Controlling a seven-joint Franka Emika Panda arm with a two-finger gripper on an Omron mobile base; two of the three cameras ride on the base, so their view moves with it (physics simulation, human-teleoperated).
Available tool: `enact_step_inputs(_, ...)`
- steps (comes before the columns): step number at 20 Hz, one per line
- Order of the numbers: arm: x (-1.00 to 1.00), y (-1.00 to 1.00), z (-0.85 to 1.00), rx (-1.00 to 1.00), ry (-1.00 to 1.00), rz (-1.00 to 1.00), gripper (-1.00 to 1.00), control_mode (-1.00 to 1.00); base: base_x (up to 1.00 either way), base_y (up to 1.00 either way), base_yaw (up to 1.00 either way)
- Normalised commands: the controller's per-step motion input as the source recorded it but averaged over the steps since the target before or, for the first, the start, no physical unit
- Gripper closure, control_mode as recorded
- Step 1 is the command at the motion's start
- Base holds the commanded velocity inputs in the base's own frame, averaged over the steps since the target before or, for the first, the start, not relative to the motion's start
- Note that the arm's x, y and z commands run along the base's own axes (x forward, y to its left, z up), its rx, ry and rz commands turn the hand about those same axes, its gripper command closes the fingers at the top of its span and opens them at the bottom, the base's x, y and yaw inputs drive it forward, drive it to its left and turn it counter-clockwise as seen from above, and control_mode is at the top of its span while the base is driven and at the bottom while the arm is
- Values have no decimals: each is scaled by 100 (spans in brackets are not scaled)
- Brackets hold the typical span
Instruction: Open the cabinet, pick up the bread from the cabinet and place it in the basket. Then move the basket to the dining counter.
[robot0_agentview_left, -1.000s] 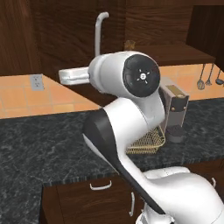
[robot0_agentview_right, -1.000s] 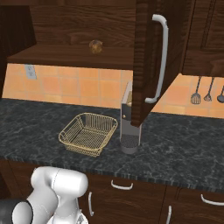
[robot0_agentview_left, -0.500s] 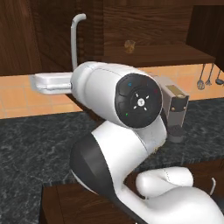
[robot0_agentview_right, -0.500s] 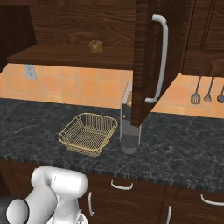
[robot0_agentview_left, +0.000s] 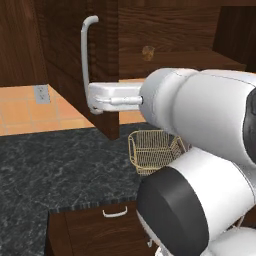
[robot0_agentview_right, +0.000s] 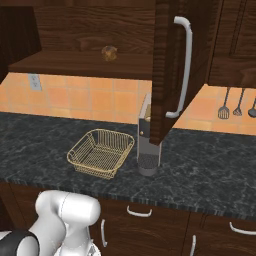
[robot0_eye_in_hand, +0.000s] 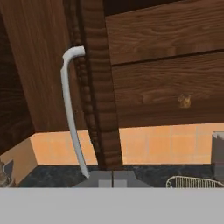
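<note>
In the left base view, the left-hand door of the dark brown wooden wall cabinet stands swung open at upper left of the frame, its long silver bar handle running down its edge. The white arm's two-finger gripper sits at the lower end of that handle, left of centre; its fingers are pressed together, and whether they pinch the handle cannot be told. To the right, on the open cabinet shelf near the top centre, lies the small roundish dark-brown bread. Below it, at centre, the golden-yellow wire mesh basket rests on the black speckled granite counter, partly hidden by the arm.

In the right base view, the basket sits left of centre on the granite counter, the bread above it on the shelf. Right of the basket stands a grey upright coffee machine, just beside the edge of the open right-hand door with its silver handle. Dark utensils hang on the tiled wall at far right.

In the hand view, the handle curves down the left, the door edge beside it; the closed finger tips meet at bottom centre, the bread at right, the basket rim at lower right.
</note>
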Motion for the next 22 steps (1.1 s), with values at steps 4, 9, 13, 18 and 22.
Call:
enact_step_inputs(4, 24, -100, -3, 0, 2, 0, 100, -100, 0, 0, 0)
enact_step_inputs(9, 55, -100, -20, 0, 2, 0, 100, -100, 0, 0, 0)
enact_step_inputs(13, 71, -93, -7, 0, 0, 0, 100, -100, 0, 0, 0)
enact_step_inputs(18, 80, -75, 0, -1, 0, -8, -100, -100, 0, 0, 0)
enact_step_inputs(22, 80, -49, 0, 0, 0, -7, -100, -100, 0, 0, 0)
